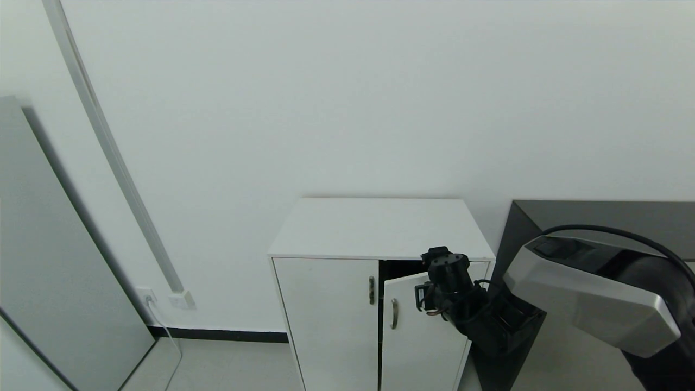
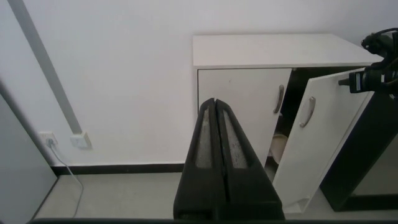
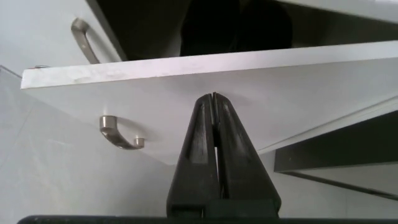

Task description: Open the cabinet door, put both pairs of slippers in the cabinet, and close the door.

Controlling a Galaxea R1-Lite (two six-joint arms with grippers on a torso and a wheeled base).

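Observation:
The white cabinet (image 1: 374, 228) stands against the wall with its left door (image 1: 326, 315) closed. Its right door (image 1: 418, 347) is swung partly out, leaving a dark gap beside it. My right gripper (image 1: 421, 298) is shut, its tips (image 3: 214, 96) against the outer face of that door just under the top edge, above the door's handle (image 3: 121, 134). My left gripper (image 2: 214, 101) is shut on nothing and hangs well in front of the cabinet (image 2: 273, 50). Low inside the opening lies a pale rounded thing (image 2: 278, 146); I cannot tell what it is.
A dark piece of furniture (image 1: 597, 217) stands close against the cabinet's right side. A wall socket with a cable (image 1: 182, 298) and a leaning grey panel (image 1: 54, 271) are to the left. Bare floor (image 1: 233, 369) lies in front.

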